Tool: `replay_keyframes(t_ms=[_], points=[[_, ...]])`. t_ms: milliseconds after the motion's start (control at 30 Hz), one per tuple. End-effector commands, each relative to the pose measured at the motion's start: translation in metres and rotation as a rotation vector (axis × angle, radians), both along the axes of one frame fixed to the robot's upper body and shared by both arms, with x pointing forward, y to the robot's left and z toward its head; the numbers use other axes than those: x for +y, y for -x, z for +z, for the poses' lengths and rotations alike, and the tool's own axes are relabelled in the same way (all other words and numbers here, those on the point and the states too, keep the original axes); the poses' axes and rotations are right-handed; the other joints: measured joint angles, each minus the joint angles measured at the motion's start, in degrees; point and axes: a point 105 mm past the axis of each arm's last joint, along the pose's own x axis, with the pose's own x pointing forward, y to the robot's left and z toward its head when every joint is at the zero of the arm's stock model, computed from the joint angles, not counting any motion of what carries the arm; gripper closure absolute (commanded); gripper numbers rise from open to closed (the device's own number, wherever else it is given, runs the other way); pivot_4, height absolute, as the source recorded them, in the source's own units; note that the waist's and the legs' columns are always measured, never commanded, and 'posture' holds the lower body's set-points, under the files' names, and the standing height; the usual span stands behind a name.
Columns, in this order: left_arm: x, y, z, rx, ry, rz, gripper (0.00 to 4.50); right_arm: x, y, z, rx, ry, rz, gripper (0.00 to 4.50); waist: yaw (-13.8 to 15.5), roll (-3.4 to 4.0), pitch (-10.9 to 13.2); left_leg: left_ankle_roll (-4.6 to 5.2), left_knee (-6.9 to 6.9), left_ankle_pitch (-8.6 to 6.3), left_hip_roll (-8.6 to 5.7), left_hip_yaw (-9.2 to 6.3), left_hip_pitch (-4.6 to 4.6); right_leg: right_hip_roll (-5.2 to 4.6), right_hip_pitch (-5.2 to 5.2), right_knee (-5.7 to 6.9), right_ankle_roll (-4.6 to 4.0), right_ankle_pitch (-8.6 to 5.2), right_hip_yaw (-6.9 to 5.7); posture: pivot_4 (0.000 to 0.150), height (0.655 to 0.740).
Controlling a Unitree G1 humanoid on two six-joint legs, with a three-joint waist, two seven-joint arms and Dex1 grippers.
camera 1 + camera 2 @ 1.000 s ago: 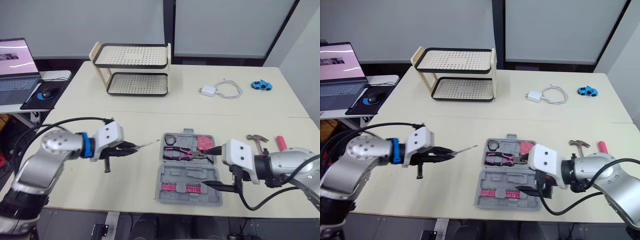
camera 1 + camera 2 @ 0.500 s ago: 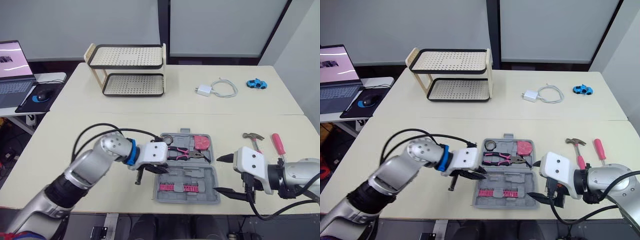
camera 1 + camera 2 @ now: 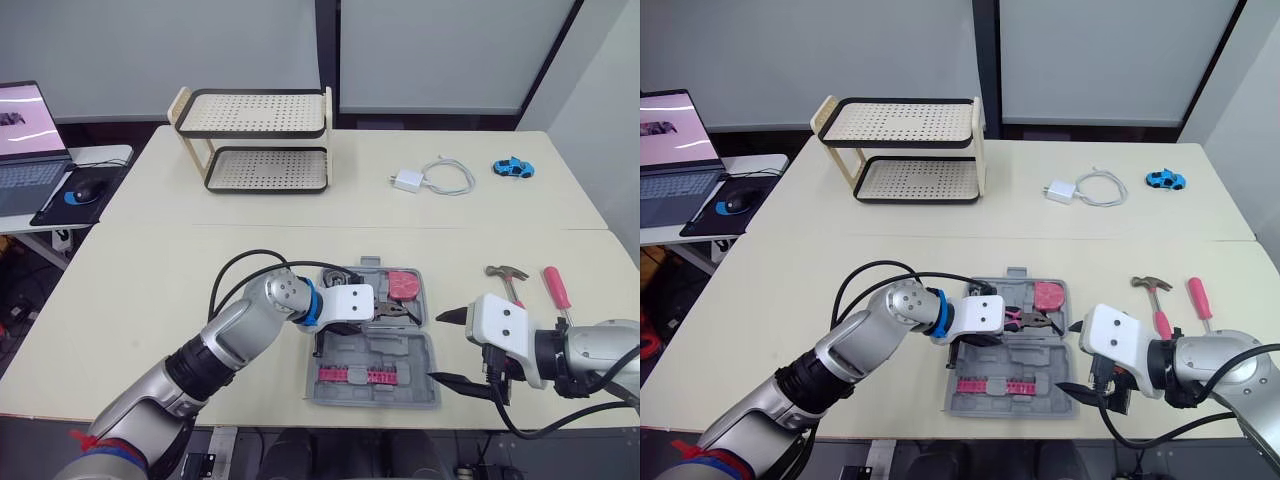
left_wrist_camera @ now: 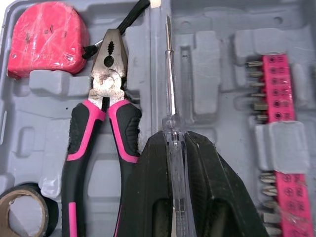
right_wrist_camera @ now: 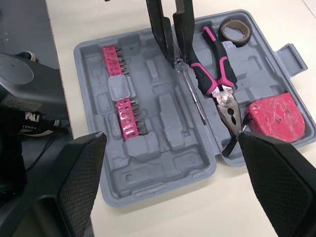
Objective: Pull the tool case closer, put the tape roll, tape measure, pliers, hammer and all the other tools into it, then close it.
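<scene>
The grey tool case (image 3: pixel 400 352) lies open at the table's near edge. Inside are a dark tape roll (image 4: pixel 24 212), pink-and-black pliers (image 4: pixel 106 108), a red tape measure (image 4: pixel 47 39) and a pink strip of bits (image 4: pixel 284 123). My left gripper (image 4: pixel 174 136) is shut on the clear handle of a thin screwdriver (image 5: pixel 191 91), whose shaft runs along the case's middle ridge. I cannot tell whether it touches the case. My right gripper (image 3: pixel 452 348) stands open just right of the case, holding nothing. A hammer (image 3: pixel 508 275) and a pink-handled screwdriver (image 3: pixel 555 288) lie on the table beyond it.
A two-tier perforated rack (image 3: pixel 262 140) stands at the back left. A white charger with cable (image 3: pixel 430 178) and a blue toy car (image 3: pixel 515 166) lie at the back right. A laptop (image 3: pixel 20 115) sits on a side desk at far left.
My left arm has swung right, carrying the screwdriver from the table's left to over the open case. The right gripper drew back slightly from the case. The camera shifted early on.
</scene>
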Motion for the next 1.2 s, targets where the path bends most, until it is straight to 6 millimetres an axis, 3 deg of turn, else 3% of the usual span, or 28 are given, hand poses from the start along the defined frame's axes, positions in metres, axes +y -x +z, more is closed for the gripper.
replay_keyframes(t_ms=[33, 333, 1200], points=[[-0.001, 0.003, 0.004, -0.021, -0.006, -0.029, 4.37, 0.005, 0.001, 0.004, -0.024, -0.005, 0.017, 0.00, 0.07, 0.00, 0.00, -0.04, 0.00, 0.02, 0.01, -0.01, 0.00, 0.00, 0.00, 0.00, 0.00, 0.00, 0.00, 0.150, 0.7318], [0.001, 0.011, -0.002, 0.000, -0.028, -0.061, 4.37, 0.008, 0.000, 0.003, -0.025, -0.016, 0.024, 0.00, 0.13, 0.00, 0.00, -0.14, 0.01, 0.08, 0.00, -0.01, -0.01, -0.04, 0.02, 0.00, 0.00, 0.00, 0.01, 0.150, 0.7318], [-0.001, 0.008, -0.020, 0.015, -0.014, -0.023, 4.37, 0.008, 0.002, 0.002, -0.023, -0.020, 0.017, 0.00, 0.13, 0.00, -0.01, -0.14, 0.02, 0.08, 0.01, -0.01, 0.01, -0.04, 0.03, 0.01, 0.00, 0.00, 0.00, 0.150, 0.7318]])
